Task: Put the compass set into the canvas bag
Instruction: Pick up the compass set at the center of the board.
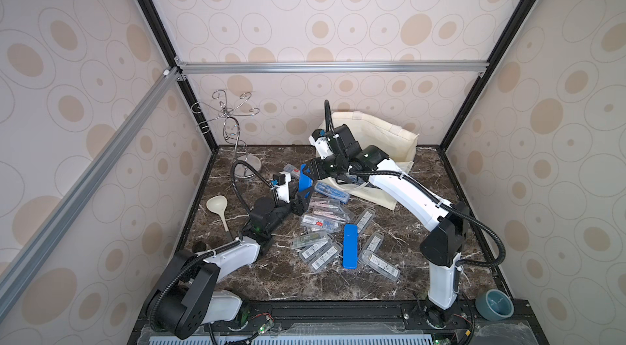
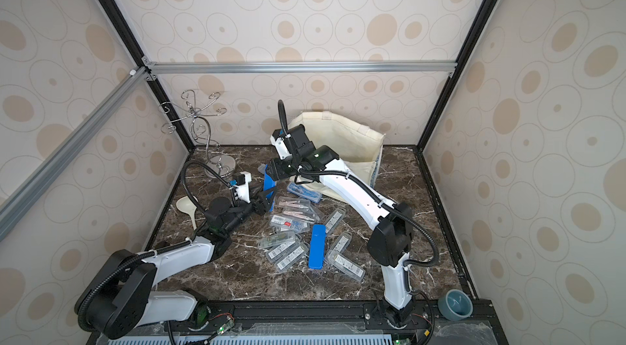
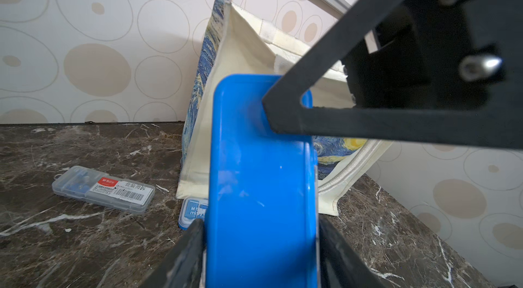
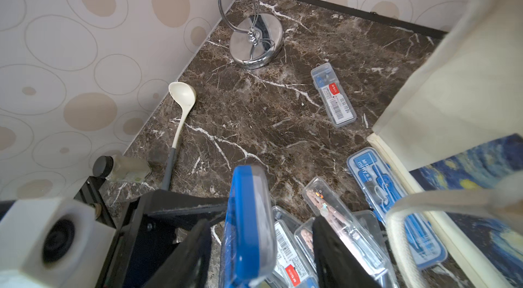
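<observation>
A blue compass set (image 1: 305, 181) (image 2: 270, 181) stands on end just left of the canvas bag (image 1: 382, 136) (image 2: 345, 138). My left gripper (image 1: 302, 202) (image 3: 260, 223) is shut on its lower end, a finger pressed on each long edge of the case (image 3: 260, 182). My right gripper (image 1: 306, 170) (image 4: 263, 221) straddles the upper end of the case (image 4: 246, 216) from above. It is open, with a gap on both sides. The bag (image 3: 243, 46) (image 4: 452, 88) lies with its mouth toward the case, its blue-and-yellow print showing.
Several clear compass cases (image 1: 321, 221) and another blue case (image 1: 350, 246) lie mid-table. One blue-lidded case (image 1: 330, 192) rests against the bag. A chrome stand (image 1: 237, 157), a cream ladle (image 1: 218, 207) and a small bottle (image 4: 124, 169) sit at the left; a teal bowl (image 1: 494, 304) sits front right.
</observation>
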Controlling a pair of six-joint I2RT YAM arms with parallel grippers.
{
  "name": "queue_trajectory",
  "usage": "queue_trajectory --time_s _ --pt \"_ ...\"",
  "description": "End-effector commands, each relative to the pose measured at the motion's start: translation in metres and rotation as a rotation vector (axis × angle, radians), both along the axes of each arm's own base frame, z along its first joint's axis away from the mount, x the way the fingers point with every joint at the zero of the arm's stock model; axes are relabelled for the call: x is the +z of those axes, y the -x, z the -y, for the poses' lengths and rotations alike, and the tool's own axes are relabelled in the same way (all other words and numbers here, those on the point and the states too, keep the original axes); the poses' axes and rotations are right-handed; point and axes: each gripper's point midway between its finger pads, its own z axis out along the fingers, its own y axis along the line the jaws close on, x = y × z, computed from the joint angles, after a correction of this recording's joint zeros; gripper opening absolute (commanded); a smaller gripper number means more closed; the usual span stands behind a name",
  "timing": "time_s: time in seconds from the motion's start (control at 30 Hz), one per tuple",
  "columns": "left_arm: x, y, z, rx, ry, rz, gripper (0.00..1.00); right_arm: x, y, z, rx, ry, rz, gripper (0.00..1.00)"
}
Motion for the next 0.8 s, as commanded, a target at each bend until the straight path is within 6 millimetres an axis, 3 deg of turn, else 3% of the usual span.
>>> queue_trajectory --time_s 0.0,0.47,0.6,0.7,0.73,0.77 --pt "0.020 0.002 0.001 -0.002 0.002 0.091 0.60 0.000 0.004 -0.009 0.014 -0.020 -0.029 0.54" --pt "0.017 0.001 -0.001 0.011 -0.001 0.084 0.61 0.001 0.006 -0.024 0.055 -0.084 -0.063 0.16" --pt "0.015 0.001 -0.002 0.012 -0.002 0.080 0.64 0.002 0.008 -0.026 0.064 -0.094 -0.067 0.11" --pt "0.015 0.002 -0.001 0.007 -0.002 0.076 0.82 0.004 0.007 -0.024 0.060 -0.092 -0.055 0.11" --pt "0.015 0.003 -0.001 0.003 -0.002 0.076 0.97 0.006 0.006 -0.023 0.057 -0.090 -0.048 0.11" --pt "0.014 0.004 -0.001 0.002 -0.002 0.076 1.00 0.008 0.006 -0.022 0.055 -0.086 -0.039 0.11"
